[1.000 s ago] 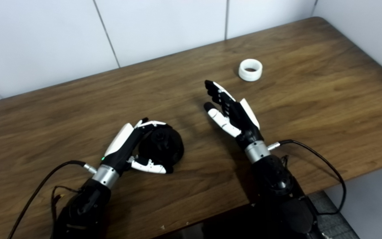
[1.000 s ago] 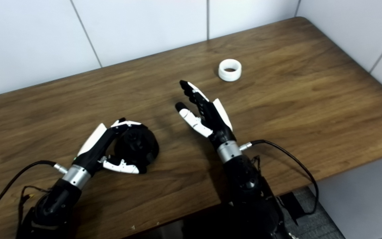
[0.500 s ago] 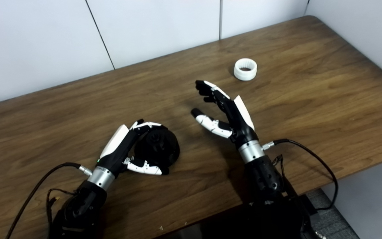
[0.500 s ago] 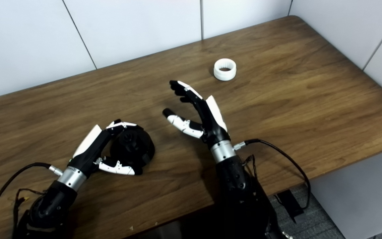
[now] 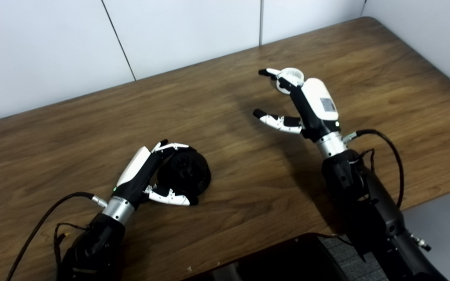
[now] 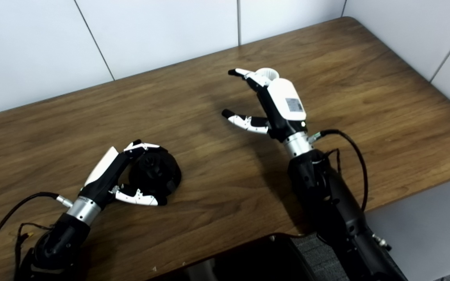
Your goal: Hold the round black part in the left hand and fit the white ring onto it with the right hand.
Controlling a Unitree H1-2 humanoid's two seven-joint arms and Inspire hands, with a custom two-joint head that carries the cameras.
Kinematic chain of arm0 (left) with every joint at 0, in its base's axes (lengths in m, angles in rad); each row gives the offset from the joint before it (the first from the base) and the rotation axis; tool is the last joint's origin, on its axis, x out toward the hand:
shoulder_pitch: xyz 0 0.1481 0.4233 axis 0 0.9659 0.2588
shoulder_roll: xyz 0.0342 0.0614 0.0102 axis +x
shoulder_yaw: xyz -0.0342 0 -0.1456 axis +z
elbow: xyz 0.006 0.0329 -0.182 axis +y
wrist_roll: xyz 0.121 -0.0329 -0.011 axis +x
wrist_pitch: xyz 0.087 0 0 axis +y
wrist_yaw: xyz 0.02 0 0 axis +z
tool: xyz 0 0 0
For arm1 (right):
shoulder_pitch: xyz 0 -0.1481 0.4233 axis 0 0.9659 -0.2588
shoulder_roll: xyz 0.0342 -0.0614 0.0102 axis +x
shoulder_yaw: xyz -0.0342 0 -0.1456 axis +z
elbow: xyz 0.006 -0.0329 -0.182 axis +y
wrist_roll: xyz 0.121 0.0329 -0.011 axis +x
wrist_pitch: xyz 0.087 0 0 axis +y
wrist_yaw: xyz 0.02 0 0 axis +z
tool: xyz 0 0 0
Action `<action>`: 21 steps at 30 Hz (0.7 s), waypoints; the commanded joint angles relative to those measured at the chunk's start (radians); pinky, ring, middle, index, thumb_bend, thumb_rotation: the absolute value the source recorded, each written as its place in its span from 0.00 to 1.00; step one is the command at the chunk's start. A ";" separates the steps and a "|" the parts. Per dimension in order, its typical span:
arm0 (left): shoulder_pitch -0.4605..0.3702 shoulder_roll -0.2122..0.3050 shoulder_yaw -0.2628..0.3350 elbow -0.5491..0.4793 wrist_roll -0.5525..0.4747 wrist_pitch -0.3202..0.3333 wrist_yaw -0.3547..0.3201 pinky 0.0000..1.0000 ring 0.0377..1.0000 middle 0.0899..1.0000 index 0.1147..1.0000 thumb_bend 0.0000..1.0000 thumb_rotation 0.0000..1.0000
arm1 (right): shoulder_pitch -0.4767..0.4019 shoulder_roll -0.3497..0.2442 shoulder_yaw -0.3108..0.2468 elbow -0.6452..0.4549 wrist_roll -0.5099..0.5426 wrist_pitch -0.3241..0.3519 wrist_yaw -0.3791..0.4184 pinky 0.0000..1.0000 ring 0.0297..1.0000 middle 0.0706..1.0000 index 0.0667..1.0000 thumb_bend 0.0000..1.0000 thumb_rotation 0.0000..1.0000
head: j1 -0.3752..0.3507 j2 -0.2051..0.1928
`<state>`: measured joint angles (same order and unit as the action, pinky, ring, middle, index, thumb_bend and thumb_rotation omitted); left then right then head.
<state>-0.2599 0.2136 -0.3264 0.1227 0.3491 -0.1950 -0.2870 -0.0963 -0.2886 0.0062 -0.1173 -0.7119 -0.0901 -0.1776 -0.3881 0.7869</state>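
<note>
The round black part (image 5: 188,175) rests on the wooden table (image 5: 72,128) at the lower left. My left hand (image 5: 141,171) is shut on it, fingers over its top and thumb along its near side. The white ring (image 5: 293,73) lies on the table toward the back right. My right hand (image 5: 309,102) reaches over it, open, with its fingers (image 6: 248,76) spread above and just left of the ring and the thumb held apart lower down. The hand's back covers the ring's near side, so I cannot tell whether the fingers touch the ring.
A white tiled wall (image 5: 178,35) runs along the table's far edge and its right corner. The front edge of the table (image 5: 248,249) lies close behind both forearms. Black cables (image 5: 391,150) loop from each wrist.
My right hand has moved back and to the right, from the table's middle to over the white ring, turning palm-down. The left hand and black part have stayed put. The camera shifted slightly.
</note>
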 commanded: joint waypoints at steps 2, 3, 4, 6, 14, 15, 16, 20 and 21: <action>-0.021 0.007 0.010 -0.010 -0.001 -0.023 0.013 1.00 0.84 0.67 0.65 0.96 0.13 | -0.053 -0.049 -0.013 -0.035 -0.033 0.028 0.021 0.73 0.87 0.86 0.83 0.62 0.56 | -0.001 -0.001; -0.022 0.007 0.011 -0.009 0.000 -0.023 0.013 1.00 0.84 0.67 0.65 0.96 0.13 | -0.058 -0.060 -0.015 -0.035 -0.046 0.035 0.026 0.75 0.88 0.87 0.84 0.62 0.57 | -0.001 -0.002; -0.023 0.007 0.011 -0.008 0.000 -0.023 0.013 1.00 0.84 0.67 0.65 0.96 0.14 | -0.063 -0.070 -0.017 -0.031 -0.057 0.040 0.026 0.77 0.89 0.87 0.84 0.63 0.58 | -0.001 -0.002; -0.024 0.006 0.012 -0.008 -0.002 -0.020 0.012 1.00 0.84 0.67 0.65 0.96 0.14 | -0.074 -0.093 -0.023 -0.023 -0.072 0.055 0.033 0.83 0.92 0.89 0.85 0.65 0.61 | 0.000 -0.003; -0.026 0.008 0.011 -0.022 0.008 0.012 0.002 1.00 0.85 0.69 0.65 0.96 0.14 | -0.127 -0.183 -0.033 -0.004 -0.147 0.167 0.108 0.98 1.00 0.96 0.90 0.75 0.70 | 0.010 -0.007; -0.025 0.008 0.011 -0.025 0.011 0.012 0.002 1.00 0.85 0.68 0.65 0.96 0.14 | -0.133 -0.189 -0.036 -0.007 -0.151 0.185 0.121 0.98 1.00 0.96 0.90 0.75 0.69 | 0.014 -0.006; -0.025 0.009 0.011 -0.026 0.012 0.012 0.003 1.00 0.85 0.68 0.65 0.96 0.14 | -0.138 -0.194 -0.037 -0.009 -0.154 0.198 0.130 0.99 1.00 0.96 0.90 0.76 0.69 | 0.014 -0.006; -0.024 0.009 0.012 -0.025 0.011 -0.001 0.008 1.00 0.84 0.67 0.65 0.96 0.14 | -0.161 -0.227 -0.041 0.013 -0.146 0.223 0.159 1.00 1.00 0.97 0.90 0.79 0.70 | 0.017 -0.008; -0.024 0.009 0.012 -0.027 0.011 0.004 0.006 1.00 0.84 0.68 0.65 0.96 0.14 | -0.167 -0.235 -0.040 0.022 -0.144 0.227 0.166 1.00 1.00 0.98 0.91 0.79 0.71 | 0.017 -0.008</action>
<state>-0.2603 0.2127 -0.3241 0.1230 0.3521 -0.1899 -0.2893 -0.2113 -0.4868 -0.0207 -0.0885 -0.8553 0.1297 -0.0106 -0.3697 0.7793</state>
